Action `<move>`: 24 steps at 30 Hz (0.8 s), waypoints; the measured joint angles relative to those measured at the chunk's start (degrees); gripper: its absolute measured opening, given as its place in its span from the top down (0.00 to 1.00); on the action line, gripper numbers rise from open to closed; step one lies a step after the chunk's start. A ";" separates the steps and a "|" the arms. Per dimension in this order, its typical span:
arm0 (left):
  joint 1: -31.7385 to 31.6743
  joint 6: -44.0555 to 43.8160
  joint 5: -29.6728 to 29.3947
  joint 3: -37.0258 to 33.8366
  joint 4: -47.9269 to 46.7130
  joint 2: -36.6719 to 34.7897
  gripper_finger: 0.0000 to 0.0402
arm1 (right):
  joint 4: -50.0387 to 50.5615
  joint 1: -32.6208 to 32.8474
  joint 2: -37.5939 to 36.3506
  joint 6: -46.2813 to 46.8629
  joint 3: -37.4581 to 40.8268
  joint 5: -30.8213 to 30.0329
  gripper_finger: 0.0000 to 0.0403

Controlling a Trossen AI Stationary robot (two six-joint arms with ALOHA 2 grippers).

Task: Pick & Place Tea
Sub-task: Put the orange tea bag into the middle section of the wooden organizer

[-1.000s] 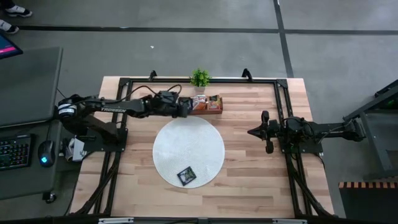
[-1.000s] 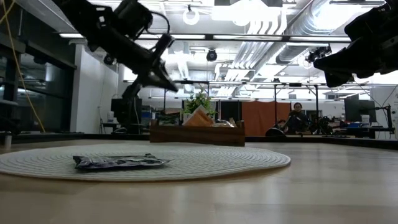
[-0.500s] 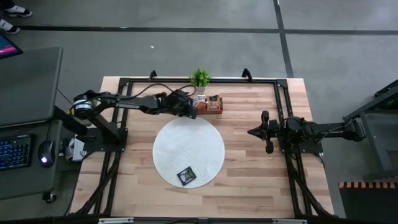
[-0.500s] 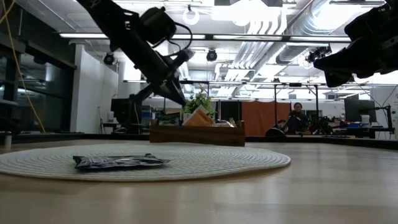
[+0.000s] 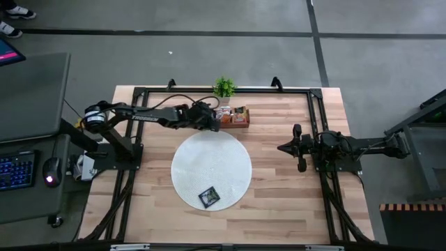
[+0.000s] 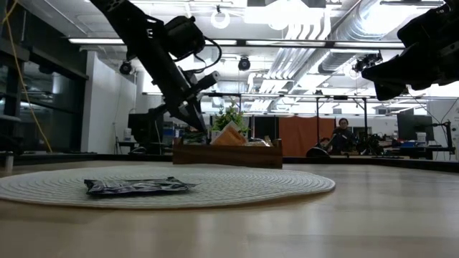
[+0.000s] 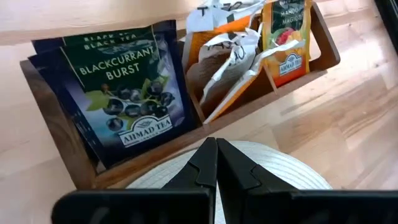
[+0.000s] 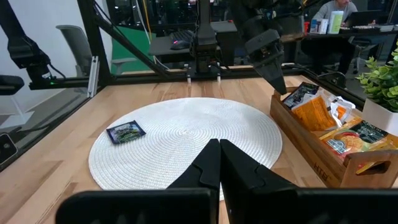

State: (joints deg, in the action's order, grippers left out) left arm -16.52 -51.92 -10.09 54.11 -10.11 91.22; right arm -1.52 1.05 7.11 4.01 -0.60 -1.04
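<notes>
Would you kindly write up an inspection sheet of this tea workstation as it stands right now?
Surface: wooden table with round white mat.
Job's things: one black sachet on the mat; blackcurrant sachets and orange sachets standing in the wooden tray.
Clutter: small potted plant.
Grippers: left gripper shut, empty, by the tray; right gripper shut, waiting at the right.
Cables: along the left arm.
Surroundings: keyboard, mouse, seated person.

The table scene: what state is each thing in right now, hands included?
Left hand: shut, empty, just short of the wooden tray.
Right hand: shut, empty, waiting at the table's right.
Tray: full of upright tea sachets.
Black sachet: lying flat on the round mat.
</notes>
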 joint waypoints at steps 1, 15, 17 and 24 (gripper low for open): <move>0.00 -0.30 0.00 0.00 0.00 0.00 1.00 | 0.00 0.00 0.00 0.00 0.00 0.00 1.00; 0.03 2.58 -3.60 6.31 -3.26 6.44 1.00 | 0.00 0.01 0.00 0.00 0.00 0.00 1.00; 0.02 3.58 -5.39 8.04 -5.12 7.19 1.00 | 0.00 0.00 0.00 0.00 0.00 0.00 1.00; 0.02 5.74 -8.30 10.58 -9.80 7.50 1.00 | 0.00 0.00 0.00 0.00 0.00 0.00 1.00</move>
State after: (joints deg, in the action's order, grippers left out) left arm -16.49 -46.18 -18.39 64.69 -19.91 98.72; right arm -1.52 1.05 7.11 4.01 -0.60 -1.04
